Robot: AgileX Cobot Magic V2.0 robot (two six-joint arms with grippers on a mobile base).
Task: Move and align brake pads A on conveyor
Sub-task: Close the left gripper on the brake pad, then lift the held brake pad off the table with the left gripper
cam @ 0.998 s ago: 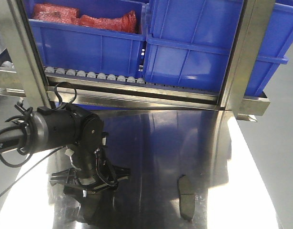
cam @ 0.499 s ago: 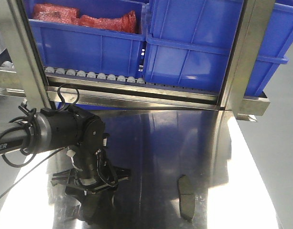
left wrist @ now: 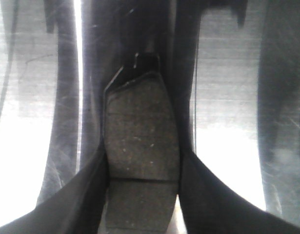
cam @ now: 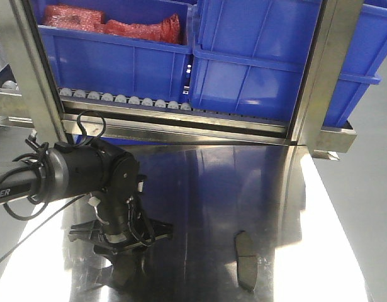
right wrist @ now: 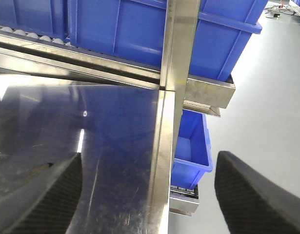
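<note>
At the near-left corner of the steel tabletop (cam: 212,189), the left gripper (left wrist: 142,161) points straight down; its jaws press against both long edges of the held brake pad (left wrist: 140,122), so the grip is clenched on that part; whether the pad has cleared the steel cannot be told. Toward the near edge, right of centre, the second brake pad (cam: 246,261) lies flat and well apart from the left arm. Beyond the right edge of the tabletop, the right gripper (right wrist: 149,161) hangs with its jaws spread wide and nothing between them. Along the far edge runs a row of steel rollers (cam: 121,99); behind it stand blue bins (cam: 262,63), one holding red wrapped parts (cam: 117,25).

Step in hand, as judged: pick-up of the first pad, grasp made. The conveyor is out of view; the next move calls for a clean lift, a carry to the belt, and a flat, squared set-down; the second pad awaits collection.
</note>
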